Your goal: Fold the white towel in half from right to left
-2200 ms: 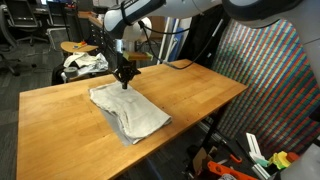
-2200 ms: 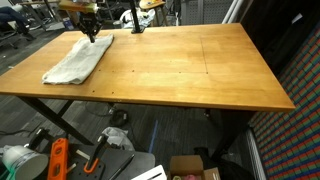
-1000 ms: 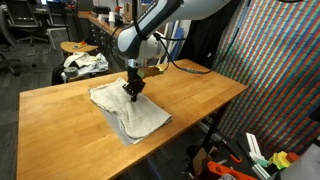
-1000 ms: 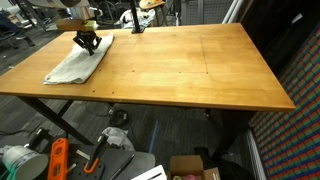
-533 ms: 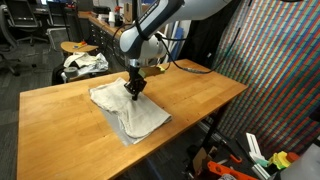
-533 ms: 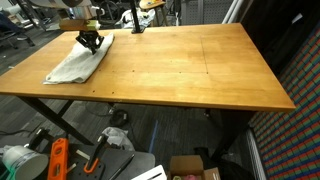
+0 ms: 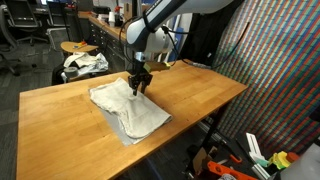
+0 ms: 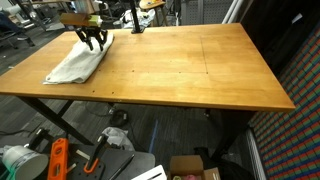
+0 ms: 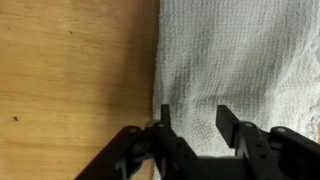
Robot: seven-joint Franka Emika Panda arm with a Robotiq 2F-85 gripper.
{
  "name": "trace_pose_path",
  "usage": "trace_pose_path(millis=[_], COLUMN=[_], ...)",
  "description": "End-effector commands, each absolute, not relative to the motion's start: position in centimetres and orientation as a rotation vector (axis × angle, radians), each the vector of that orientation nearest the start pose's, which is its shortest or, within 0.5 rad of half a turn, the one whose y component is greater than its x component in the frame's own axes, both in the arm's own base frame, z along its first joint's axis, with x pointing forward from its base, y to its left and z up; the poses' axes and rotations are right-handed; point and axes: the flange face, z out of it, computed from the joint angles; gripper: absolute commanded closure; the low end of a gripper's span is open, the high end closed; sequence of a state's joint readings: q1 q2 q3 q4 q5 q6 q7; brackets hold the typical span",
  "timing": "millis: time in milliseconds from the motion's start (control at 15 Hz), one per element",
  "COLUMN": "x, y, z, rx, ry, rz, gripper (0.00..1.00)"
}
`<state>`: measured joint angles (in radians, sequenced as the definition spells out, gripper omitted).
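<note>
I have the black two-fingered gripper (image 7: pixel 140 82) poised just above the large, thin white towel (image 7: pixel 128 108), which lies flat on the light wooden tabletop (image 7: pixel 200 95) with one corner close to the table's near edge in an exterior view. In the wrist view the gripper (image 9: pixel 195 125) hangs over the towel's (image 9: pixel 240 60) straight edge, bare wood (image 9: pixel 80 70) to one side. The fingers (image 9: pixel 228 122) stand apart with only weave showing between them, so the jaws are open and hold nothing. From an exterior view the cloth (image 8: pixel 78 62) looks doubled, a greyer layer peeking out along one side. I judge the fold to be laid and myself at the release. What the next move calls for is a clean, straight lift clear of the fabric without dragging the top layer. Then I want a look at whether the edges line up, since I cannot tell that from here.
</note>
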<state>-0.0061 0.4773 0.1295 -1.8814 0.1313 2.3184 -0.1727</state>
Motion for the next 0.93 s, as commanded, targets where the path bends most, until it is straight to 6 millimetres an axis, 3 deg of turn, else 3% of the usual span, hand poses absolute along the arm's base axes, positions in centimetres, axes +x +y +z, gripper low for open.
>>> trace_pose_path(millis=[0, 133, 333, 600, 667, 867], x=[59.3, 57.6, 55.7, 54.5, 55.8, 55.2], y=[5.5, 4.3, 2.9, 2.1, 2.2, 2.0], z=[29.1, 30.2, 31.9, 34.4, 32.7, 33.7], rx=[-2.968, -2.973, -2.979, -3.004, -2.998, -3.001], ry=[-0.257, -0.243, -0.152, -0.056, -0.107, -0.079], rz=[0.002, -0.014, -0.076, -0.096, -0.063, -0.081], gripper=[0.16, 0.01, 0.0, 0.0, 0.01, 0.0])
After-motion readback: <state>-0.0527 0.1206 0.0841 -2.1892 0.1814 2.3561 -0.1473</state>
